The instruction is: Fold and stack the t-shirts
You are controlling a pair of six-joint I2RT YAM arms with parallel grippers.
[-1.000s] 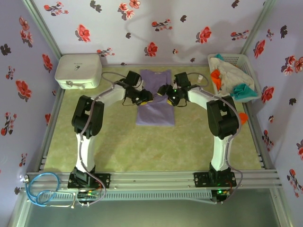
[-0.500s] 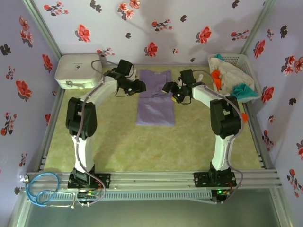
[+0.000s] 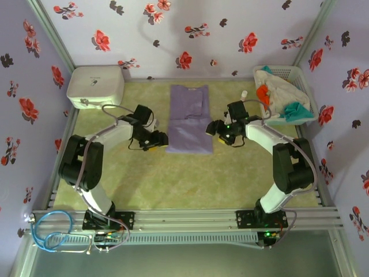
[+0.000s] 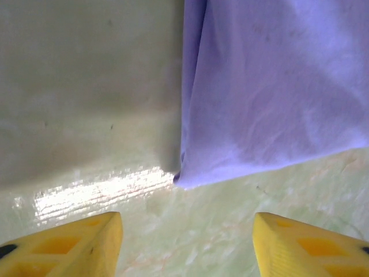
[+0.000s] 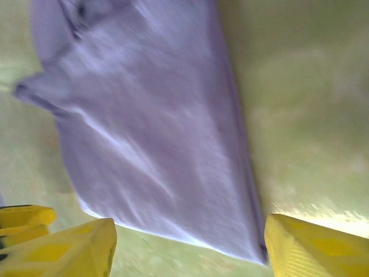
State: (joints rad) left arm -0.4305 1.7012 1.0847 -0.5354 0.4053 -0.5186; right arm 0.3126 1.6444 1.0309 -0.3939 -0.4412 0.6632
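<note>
While lavender t-shirt (image 3: 189, 118) lies centred on table (image 3: 144, 173), sleeves folded in, left gripper (image 3: 162, 139) and right gripper (image 3: 214, 128) flank its near hem, jaws apart, empty. Step, judged: crosswise fold. Next: pinch 2 hem corners, carry toward collar.

A lavender-purple t-shirt (image 3: 188, 118) lies on a pale green marbled table (image 3: 173, 173). Left of that shirt sits a plain white box (image 3: 95, 85). Right of it, a white lattice basket (image 3: 286, 70) holds an orange t-shirt (image 3: 262, 92), a teal t-shirt (image 3: 296, 109) and an off-white t-shirt (image 3: 282, 90). Behind it, lilac walls (image 3: 230, 17) carry red and black flowers. Beside it, the left gripper (image 4: 187, 231) and right gripper (image 5: 190, 242) show bright yellow fingers (image 4: 86, 242)
</note>
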